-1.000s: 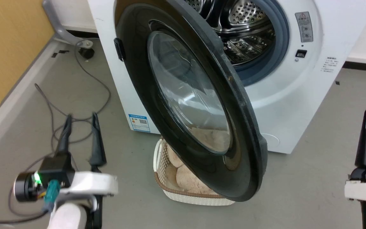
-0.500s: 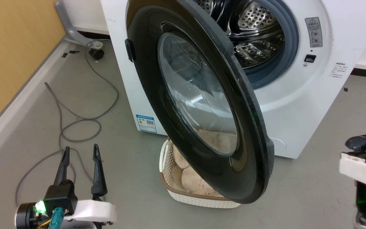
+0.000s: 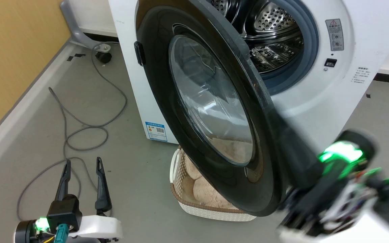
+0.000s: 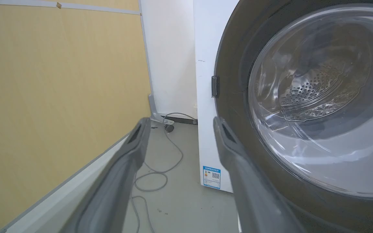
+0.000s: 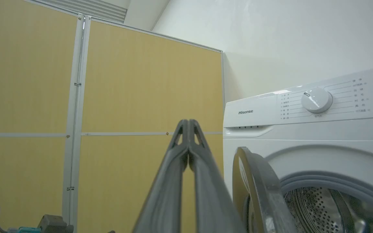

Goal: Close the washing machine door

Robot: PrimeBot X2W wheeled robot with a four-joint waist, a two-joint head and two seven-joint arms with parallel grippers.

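washing machine door (image 3: pixel 211 111) stands open. right gripper (image 5: pixel 189 122), fingers together, at the door's free edge, contact unclear. left gripper (image 3: pixel 82 166), fingers apart, well left of the door.

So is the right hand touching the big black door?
Cannot tell. Right wrist view: the right gripper, jaws shut, runs close beside the washing machine door, contact unclear. Head view: it blurs over the door's edge.

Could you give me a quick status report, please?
Left gripper open, low. Washing machine door wide open. Right gripper shut, near its rim. Basket on floor beneath.
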